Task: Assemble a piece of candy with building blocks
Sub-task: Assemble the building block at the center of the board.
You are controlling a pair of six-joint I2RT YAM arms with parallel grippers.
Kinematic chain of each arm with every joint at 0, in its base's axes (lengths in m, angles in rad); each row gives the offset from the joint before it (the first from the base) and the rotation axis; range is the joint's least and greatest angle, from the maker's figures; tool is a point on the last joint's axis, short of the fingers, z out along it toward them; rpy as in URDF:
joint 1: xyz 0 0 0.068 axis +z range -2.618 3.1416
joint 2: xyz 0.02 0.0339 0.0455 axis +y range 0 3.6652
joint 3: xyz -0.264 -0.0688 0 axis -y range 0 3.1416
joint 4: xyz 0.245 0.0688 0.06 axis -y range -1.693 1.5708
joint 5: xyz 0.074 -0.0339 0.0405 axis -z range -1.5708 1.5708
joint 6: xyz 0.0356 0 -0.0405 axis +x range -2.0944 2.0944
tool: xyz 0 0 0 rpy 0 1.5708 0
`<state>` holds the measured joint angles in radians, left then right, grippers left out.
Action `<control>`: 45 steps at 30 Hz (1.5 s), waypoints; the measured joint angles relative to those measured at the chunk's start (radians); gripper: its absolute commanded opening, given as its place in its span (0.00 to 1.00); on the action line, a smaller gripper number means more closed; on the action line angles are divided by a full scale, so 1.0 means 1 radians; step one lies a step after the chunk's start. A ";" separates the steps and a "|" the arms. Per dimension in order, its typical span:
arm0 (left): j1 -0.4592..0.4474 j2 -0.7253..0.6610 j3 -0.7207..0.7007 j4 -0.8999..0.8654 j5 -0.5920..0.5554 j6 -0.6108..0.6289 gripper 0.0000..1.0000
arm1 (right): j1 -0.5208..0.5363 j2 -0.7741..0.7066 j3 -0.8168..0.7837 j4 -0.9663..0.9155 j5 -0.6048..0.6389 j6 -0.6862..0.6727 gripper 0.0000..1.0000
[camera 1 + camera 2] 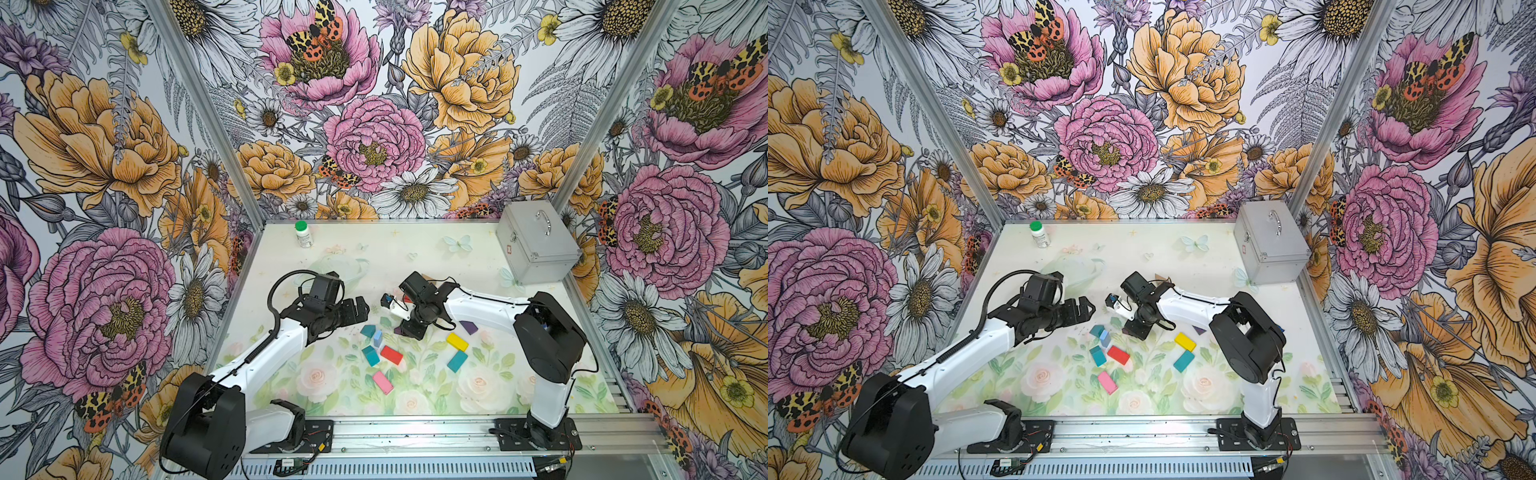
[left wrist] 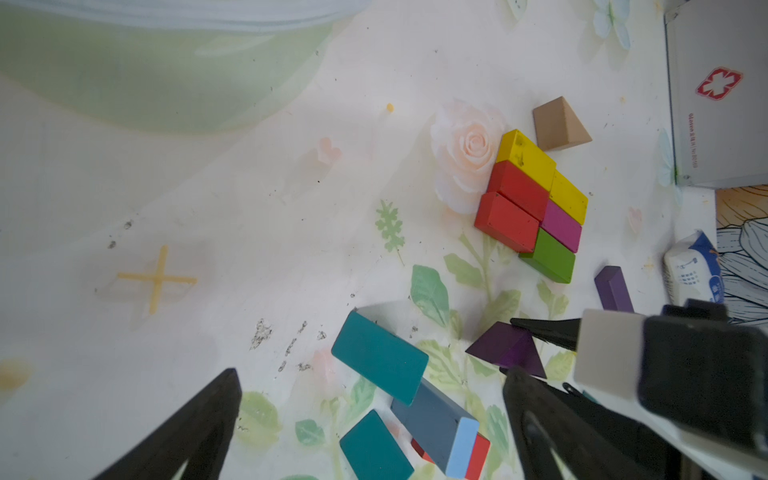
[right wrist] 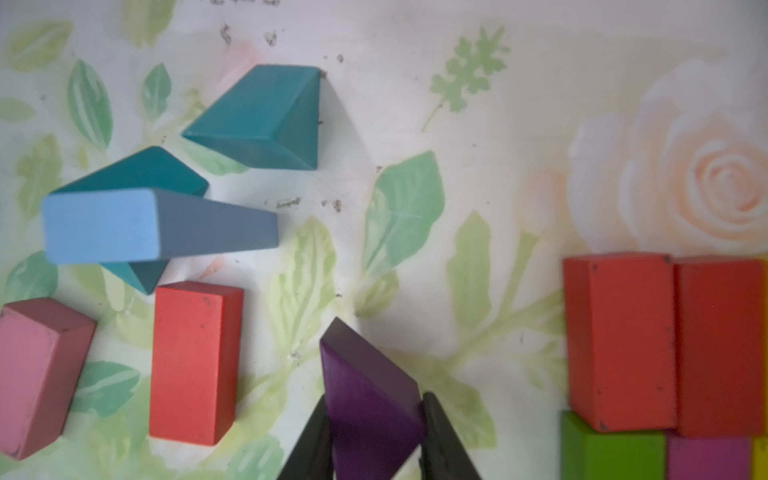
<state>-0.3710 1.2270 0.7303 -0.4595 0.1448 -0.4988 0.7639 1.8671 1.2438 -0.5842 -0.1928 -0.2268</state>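
Observation:
My right gripper (image 3: 374, 419) is shut on a purple triangle (image 3: 365, 395), seen from the side in the left wrist view (image 2: 509, 347) and peeking out under the wrist in a top view (image 1: 397, 331). Beside it lies a flat cluster of yellow, red, magenta and green building blocks (image 2: 532, 199) with a tan triangle (image 2: 559, 124) at its far end. My left gripper (image 2: 374, 374) hangs open over loose teal (image 2: 378, 361) and light blue (image 2: 440, 428) blocks. More loose blocks lie in front: red (image 1: 391, 354), pink (image 1: 382, 382), yellow (image 1: 457, 341).
A silver case (image 1: 536, 245) stands at the back right and a white bottle with a green cap (image 1: 303, 235) at the back left. A pale green shape is printed on the table covering behind my left wrist. A blue-and-white packet (image 2: 694, 270) lies near a purple brick (image 2: 613, 286).

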 measured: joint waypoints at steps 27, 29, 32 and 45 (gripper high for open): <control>-0.033 0.021 0.031 0.000 0.003 0.000 0.99 | -0.062 0.027 -0.001 0.038 0.122 0.009 0.26; -0.033 0.022 0.031 0.000 0.003 0.000 0.99 | -0.063 0.027 -0.001 0.042 0.124 0.009 0.28; -0.035 0.024 0.031 0.000 0.003 0.000 0.99 | -0.063 0.027 -0.001 0.046 0.130 0.009 0.31; -0.039 0.024 0.035 0.000 0.003 0.000 0.99 | -0.063 0.027 -0.001 0.052 0.137 0.009 0.40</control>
<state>-0.4103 1.2507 0.7658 -0.4591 0.1478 -0.4988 0.7013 1.8938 1.2430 -0.5320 -0.0555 -0.2176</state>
